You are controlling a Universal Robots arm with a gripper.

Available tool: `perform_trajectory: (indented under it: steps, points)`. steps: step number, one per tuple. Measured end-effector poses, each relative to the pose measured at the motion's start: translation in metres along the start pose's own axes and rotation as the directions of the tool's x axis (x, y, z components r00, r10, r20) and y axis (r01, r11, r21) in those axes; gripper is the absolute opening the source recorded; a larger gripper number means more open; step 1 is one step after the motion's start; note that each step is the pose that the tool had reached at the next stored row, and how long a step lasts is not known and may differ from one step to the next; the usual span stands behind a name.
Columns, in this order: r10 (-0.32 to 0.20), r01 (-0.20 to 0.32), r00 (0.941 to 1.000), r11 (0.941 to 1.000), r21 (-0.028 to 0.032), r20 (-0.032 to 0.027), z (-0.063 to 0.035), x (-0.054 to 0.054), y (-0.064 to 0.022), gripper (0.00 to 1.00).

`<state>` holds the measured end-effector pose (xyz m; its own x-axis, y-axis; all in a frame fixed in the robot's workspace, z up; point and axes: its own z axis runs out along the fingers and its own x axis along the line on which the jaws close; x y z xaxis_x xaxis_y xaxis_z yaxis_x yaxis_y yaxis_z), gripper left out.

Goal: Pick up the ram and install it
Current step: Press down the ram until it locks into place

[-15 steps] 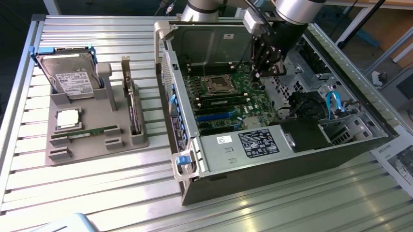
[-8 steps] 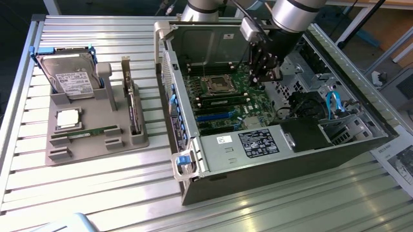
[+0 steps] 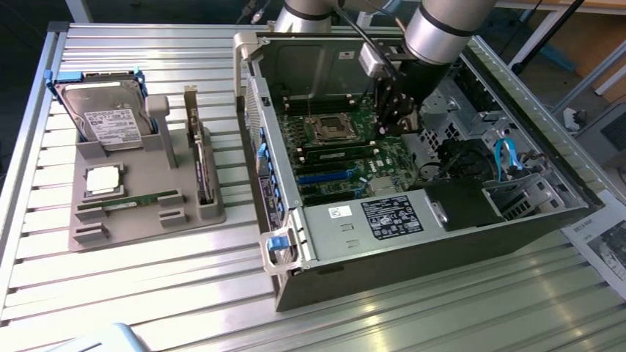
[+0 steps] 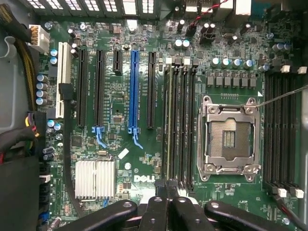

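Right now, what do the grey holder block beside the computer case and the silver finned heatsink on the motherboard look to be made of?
Grey holder block: probably moulded or printed plastic, going by its matte, uniform grey surface. Silver finned heatsink: likely aluminium, judging by its bright metallic, thin parallel fins.

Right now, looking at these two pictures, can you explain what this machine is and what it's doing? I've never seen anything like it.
It is a robot arm with a pincer at its end, reaching into an open computer case. One picture comes from a camera beside the table; the other from a camera on the arm's wrist, looking down at the motherboard. The pincer is shut, just above the memory slots beside the empty processor socket. On the table a grey holder carries a hard drive, a silver chip and a ram stick.
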<state>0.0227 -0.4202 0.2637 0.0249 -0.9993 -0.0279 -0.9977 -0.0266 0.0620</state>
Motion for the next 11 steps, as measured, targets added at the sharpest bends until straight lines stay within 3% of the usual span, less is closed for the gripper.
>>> perform_trajectory:
  steps: [6,11]
  points:
    - [0.000,0.000,1.0000,1.0000,-0.0001,-0.0001,0.0136,0.001,-0.0008,0.10]
    - [0.000,0.000,1.0000,1.0000,0.0000,0.0003,0.0143,0.001,-0.0040,0.10]
